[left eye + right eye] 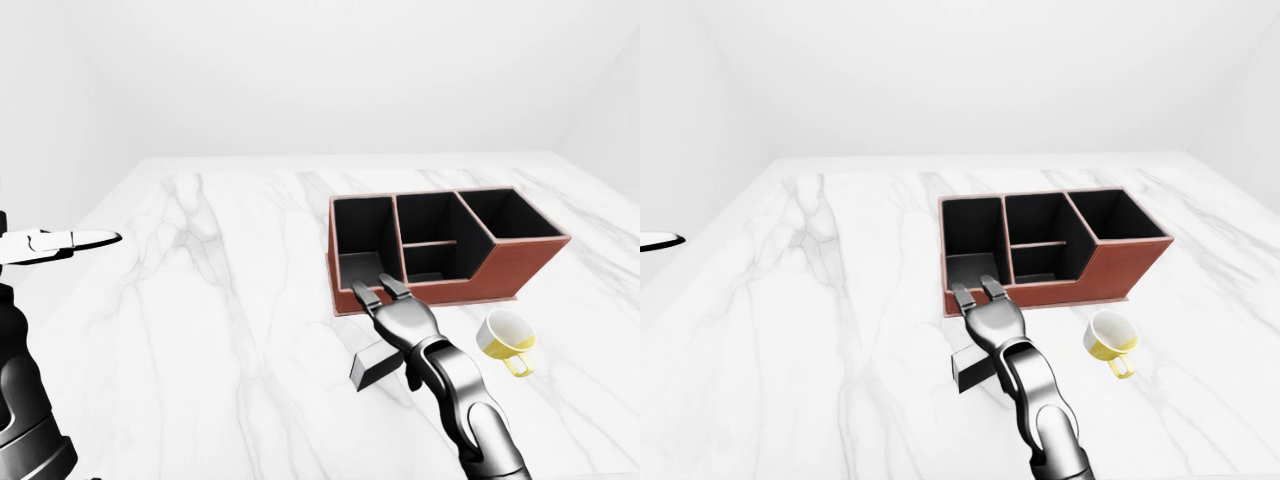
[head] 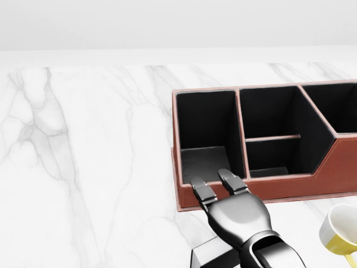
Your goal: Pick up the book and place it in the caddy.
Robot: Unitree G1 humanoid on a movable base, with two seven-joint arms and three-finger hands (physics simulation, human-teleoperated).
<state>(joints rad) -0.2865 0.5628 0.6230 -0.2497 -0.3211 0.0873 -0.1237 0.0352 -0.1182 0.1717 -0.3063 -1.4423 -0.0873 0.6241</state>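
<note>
The left robot hand (image 1: pixel 70 241), white with pointed fingers, hangs at the far left edge of the left-eye view, above the white marble-veined counter (image 1: pixel 200 300) and well apart from everything else; whether its fingers are apart or together cannot be told.

Further right, the right robot hand (image 2: pixel 220 187), dark grey metal, reaches up from the bottom of the head view. Its two visible fingers (image 2: pixel 203 191) lie stretched out and slightly spread, their tips touching or just over the near wall of the caddy's leftmost compartment. Under its palm sits the white, box-shaped book (image 1: pixel 375 366) with black edges, lying on the counter just short of the caddy; the third finger is hidden, so whether the book is clamped cannot be told.

The reddish-brown rectangular caddy (image 1: pixel 520 265) with black inner compartments stands on the counter, with one tall compartment on the left, a divided pair in the middle and a slanted one on the right.

Right of the right robot hand, a small yellow cup with a white inside (image 1: pixel 507 338) lies tilted on the counter, near the caddy's lower right corner.
</note>
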